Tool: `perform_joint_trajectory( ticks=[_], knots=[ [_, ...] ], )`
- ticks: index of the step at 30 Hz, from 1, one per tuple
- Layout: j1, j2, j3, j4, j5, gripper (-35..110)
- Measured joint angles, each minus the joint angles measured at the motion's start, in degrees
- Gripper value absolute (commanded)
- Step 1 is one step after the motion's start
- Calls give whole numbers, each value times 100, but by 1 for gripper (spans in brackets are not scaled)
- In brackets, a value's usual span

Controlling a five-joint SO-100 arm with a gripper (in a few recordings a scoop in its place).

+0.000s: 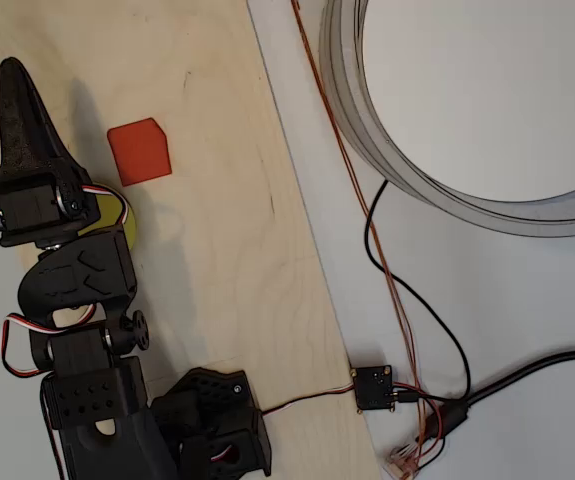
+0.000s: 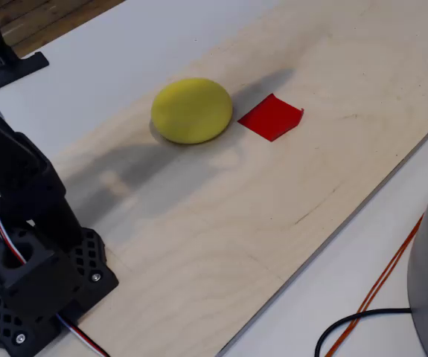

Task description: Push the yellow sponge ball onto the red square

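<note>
On the pale plywood board (image 2: 273, 223), read from left to right:

Writing: no brand, label or lettering can be read on any part.

Arm: black 3D-printed arm (image 1: 77, 330) at the left of the overhead view, its base (image 2: 35, 290) on the board's near left corner in the fixed view; it folds up from the base and reaches toward the top of the overhead picture, with red, white and black servo wires looping along its joints.

Gripper: black pointed gripper (image 1: 22, 110) at the arm's upper end in the overhead view, tapering to a single tip; its jaws are together.

Ball: bright yellow, matte, round foam sponge ball (image 2: 192, 110) rests on the board just left of the red patch in the fixed view, close to it but not on it; in the overhead view only a yellow sliver (image 1: 122, 218) peeks from under the arm's wrist.

Red square (image 1: 140, 152): small flat orange-red patch (image 2: 272, 117) with one corner cut off, lying bare on the board, right of the gripper.

Cables: black and thin orange wires (image 1: 407, 330) cross the white table (image 1: 527, 330) right of the board.

Ring: large grey round rim (image 1: 387, 150) at the upper right.
</note>
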Motion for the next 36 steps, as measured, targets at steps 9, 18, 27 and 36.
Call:
perform_joint_trajectory(
  ticks=[9,18,27,36],
  knots=[
    [158,-18,1652,97,844,20],
    [-483,457,1688,1327,1635,23],
    [-1362,1125,1723,3015,3313,25],
    [-1723,1731,2364,3779,4588,24]
  ],
)
